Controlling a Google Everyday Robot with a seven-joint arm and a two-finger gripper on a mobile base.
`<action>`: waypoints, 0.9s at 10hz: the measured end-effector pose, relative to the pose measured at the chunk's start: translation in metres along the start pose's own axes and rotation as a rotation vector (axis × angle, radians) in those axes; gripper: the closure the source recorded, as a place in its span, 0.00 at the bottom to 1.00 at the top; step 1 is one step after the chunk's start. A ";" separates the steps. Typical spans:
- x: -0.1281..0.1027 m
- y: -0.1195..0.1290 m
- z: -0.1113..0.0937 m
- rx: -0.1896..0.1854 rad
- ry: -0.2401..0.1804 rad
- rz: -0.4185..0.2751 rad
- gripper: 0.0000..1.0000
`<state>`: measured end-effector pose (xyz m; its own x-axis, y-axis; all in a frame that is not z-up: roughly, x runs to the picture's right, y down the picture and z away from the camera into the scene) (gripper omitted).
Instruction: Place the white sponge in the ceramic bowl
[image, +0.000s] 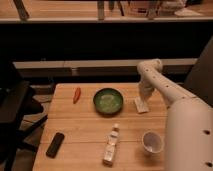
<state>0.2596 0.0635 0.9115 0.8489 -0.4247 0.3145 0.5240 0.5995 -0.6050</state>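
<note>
A light wooden table (85, 127) is seen from above and in front, in a dim room. A round, shallow, dark green ceramic bowl (108, 100) with a paler mottled inside is set near the middle of the table's far half. The white sponge (141, 105), a small flat rectangular block, lies on the tabletop to the right of the bowl, close to it but apart from it, not inside it.

A white robot arm (160, 82) is bent over the right side of the table. Its gripper (143, 96) is lowered directly over the sponge, at or just above its top. Whether the gripper is open, closed, or gripping the sponge cannot be told.

A small red pepper (77, 94) lies to the left of the bowl. A pale bottle (111, 145) lies on its side near the front edge. A round white cup (152, 142) stands to its right. A flat black rectangular object (55, 145) lies at the front left corner. A dark chair (12, 107) is placed beside the table on the left.
</note>
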 end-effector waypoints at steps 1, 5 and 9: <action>-0.002 0.002 0.002 -0.002 0.004 -0.003 0.20; -0.010 0.004 -0.002 0.012 0.020 -0.020 0.20; -0.017 0.004 0.016 -0.009 -0.032 -0.037 0.20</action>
<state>0.2479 0.0840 0.9157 0.8307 -0.4247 0.3601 0.5549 0.5777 -0.5986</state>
